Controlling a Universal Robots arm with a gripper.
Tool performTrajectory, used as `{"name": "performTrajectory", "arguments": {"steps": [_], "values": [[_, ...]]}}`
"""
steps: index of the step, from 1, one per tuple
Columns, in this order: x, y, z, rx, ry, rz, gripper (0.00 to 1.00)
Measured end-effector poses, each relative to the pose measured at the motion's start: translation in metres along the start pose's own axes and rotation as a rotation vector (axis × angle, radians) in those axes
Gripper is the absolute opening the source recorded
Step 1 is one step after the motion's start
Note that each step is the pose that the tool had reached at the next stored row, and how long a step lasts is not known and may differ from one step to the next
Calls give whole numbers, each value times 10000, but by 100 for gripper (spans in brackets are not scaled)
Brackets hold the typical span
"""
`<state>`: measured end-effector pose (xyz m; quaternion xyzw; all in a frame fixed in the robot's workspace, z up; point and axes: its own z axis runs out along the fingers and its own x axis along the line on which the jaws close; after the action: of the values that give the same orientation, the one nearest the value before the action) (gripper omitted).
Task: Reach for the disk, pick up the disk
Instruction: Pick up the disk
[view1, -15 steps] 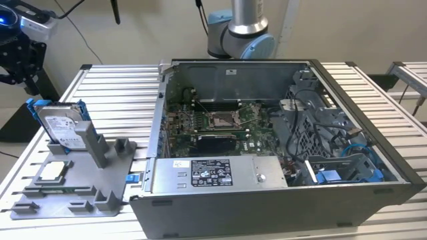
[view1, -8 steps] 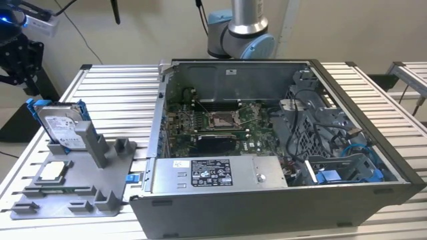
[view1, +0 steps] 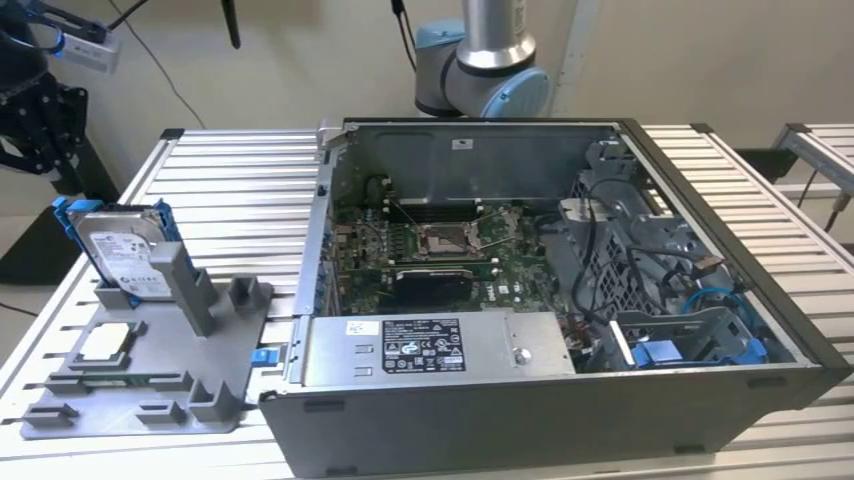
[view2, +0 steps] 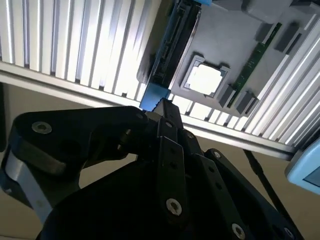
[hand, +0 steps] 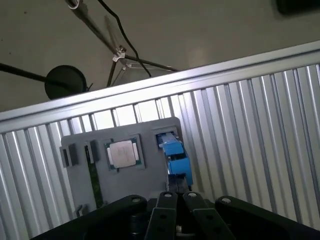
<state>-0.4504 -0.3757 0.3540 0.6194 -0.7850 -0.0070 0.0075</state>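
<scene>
The disk (view1: 123, 252) stands on edge in a grey holder (view1: 160, 375) on the slatted table, at the exterior view's left. It is silver-grey with a white label and blue rails. In both wrist views I look down on its thin edge: the disk (view2: 172, 47) runs dark with a blue tab, and the disk (hand: 175, 156) shows blue plastic. My gripper (view2: 162, 106) hangs close above it with its black fingers together and nothing between them. The gripper (hand: 176, 196) points at the disk's blue end.
A small square silvery chip (view1: 107, 345) lies in the holder beside the disk, also seen as the chip (view2: 205, 79) and the chip (hand: 123, 153). An open computer case (view1: 534, 300) takes up the table's middle. A black mechanism (view1: 34, 110) hangs at the exterior view's far left.
</scene>
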Motion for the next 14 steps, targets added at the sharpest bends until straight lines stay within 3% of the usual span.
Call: {"name": "performTrajectory", "arguments": {"steps": [12,13,14], "values": [[-3,-15,6,1,0,-5,0],[-3,-15,8,1,1,-5,100],[-4,-16,12,2,0,-6,100]]}}
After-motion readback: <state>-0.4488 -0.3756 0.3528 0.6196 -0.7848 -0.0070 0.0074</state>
